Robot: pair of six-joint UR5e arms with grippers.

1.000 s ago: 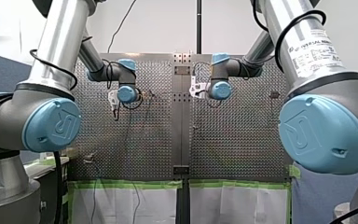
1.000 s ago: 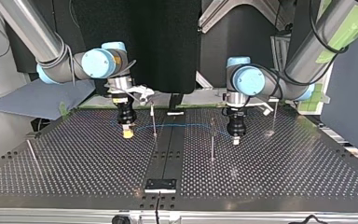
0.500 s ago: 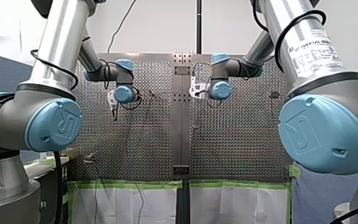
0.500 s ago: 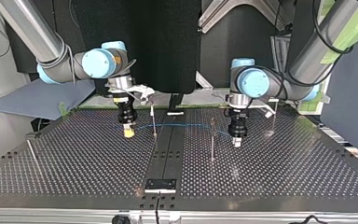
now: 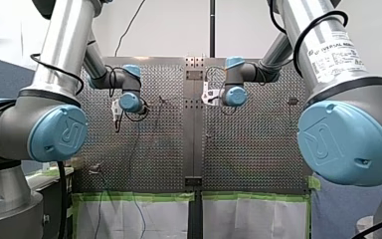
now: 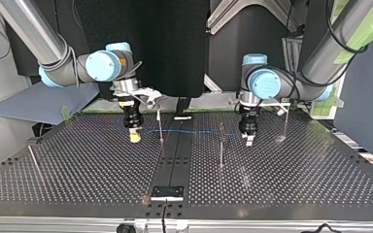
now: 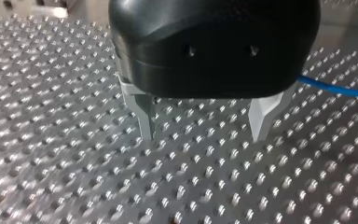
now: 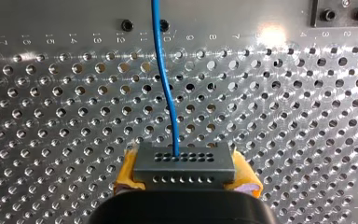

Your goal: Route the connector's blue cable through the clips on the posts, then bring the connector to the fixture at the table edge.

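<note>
My right gripper is shut on the grey connector, with its yellow pads on either side. The blue cable leaves the connector's face and runs ahead over the perforated table. In the top view the cable stretches from my right gripper past a thin post towards a second post. My left gripper hangs open just above the table with nothing between its metal fingers. The cable passes beside it. In the top view it stands just right of that second post.
The black fixture sits at the table's near edge in the top view, in line with the dark centre strip. Further posts stand at that view's far right and left. A grey cloth lies off the table's left corner.
My left gripper has opened, let go of the cable and drifted towards the top view's right and back. The cable now lies straighter. My right gripper has held still.
</note>
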